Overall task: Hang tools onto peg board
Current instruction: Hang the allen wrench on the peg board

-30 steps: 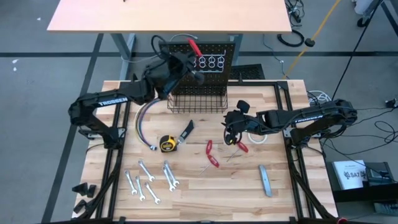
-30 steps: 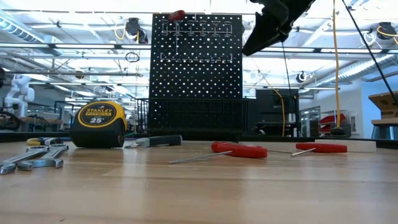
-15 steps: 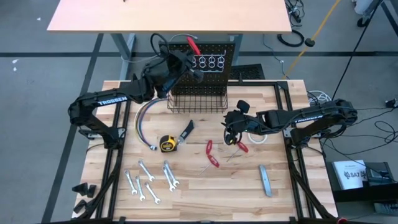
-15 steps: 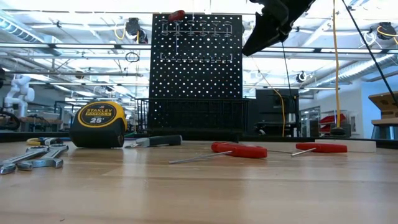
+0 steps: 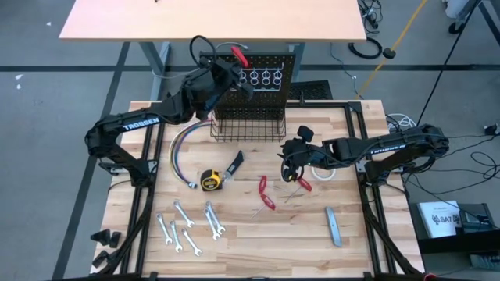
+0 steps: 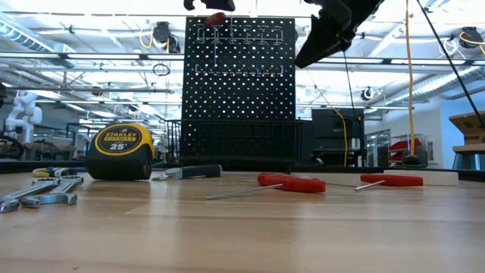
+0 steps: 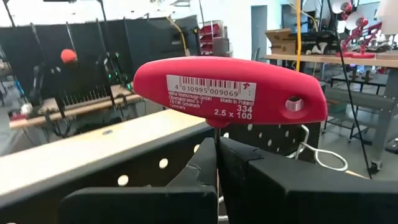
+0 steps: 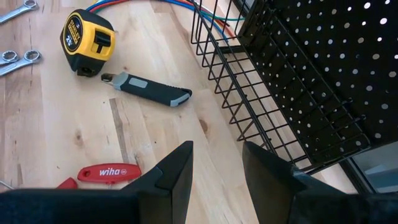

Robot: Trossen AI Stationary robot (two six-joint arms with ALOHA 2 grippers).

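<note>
My left gripper (image 5: 226, 75) is at the top of the upright black peg board (image 5: 275, 69), shut on a red T-handled key (image 7: 230, 90). That key's handle shows red at the board's top left (image 6: 215, 18). My right gripper (image 8: 217, 163) hangs open above the table, right of the wire basket (image 5: 248, 125), with nothing between its fingers. On the table lie three red-handled tools (image 5: 267, 193), a yellow tape measure (image 5: 209, 179), a black-handled knife (image 5: 235, 164), several silver wrenches (image 5: 187, 226) and a grey bar (image 5: 333, 226). My left gripper pinches the key's thin metal shaft (image 7: 216, 132) between its two fingers, just below the red handle. The fingers come in level and lie across the shaft. The handle sits level above them at the board's top edge; whether the key rests on a holder, I cannot tell.
A row of shiny ring holders (image 5: 263, 78) runs along the board's top. A bundle of coloured wires (image 5: 180, 152) curves along the table's left side. A white tape roll (image 5: 323, 174) lies under my right arm. Bare wood lies along the near edge.
My left gripper has shifted a little toward the table's left along the board's top and turned slightly. Part of it now shows at the top of the low view, above the red handle. The red handle stays at the board's top edge.
</note>
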